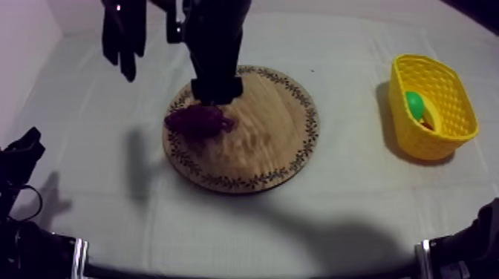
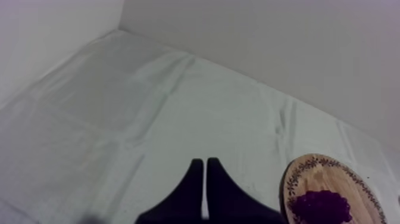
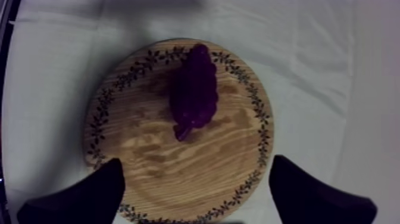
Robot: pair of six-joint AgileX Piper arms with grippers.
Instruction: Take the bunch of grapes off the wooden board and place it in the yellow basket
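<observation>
Now, right tool [image 3: 196, 162] spread, grapes [image 3: 193, 89] on board [image 3: 149, 149]

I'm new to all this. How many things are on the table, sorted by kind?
Wooden board: 1
Bunch of grapes: 1
Yellow basket: 1
Green fruit in the basket: 1
Total: 4. Anything else in the basket is too hidden to count.
</observation>
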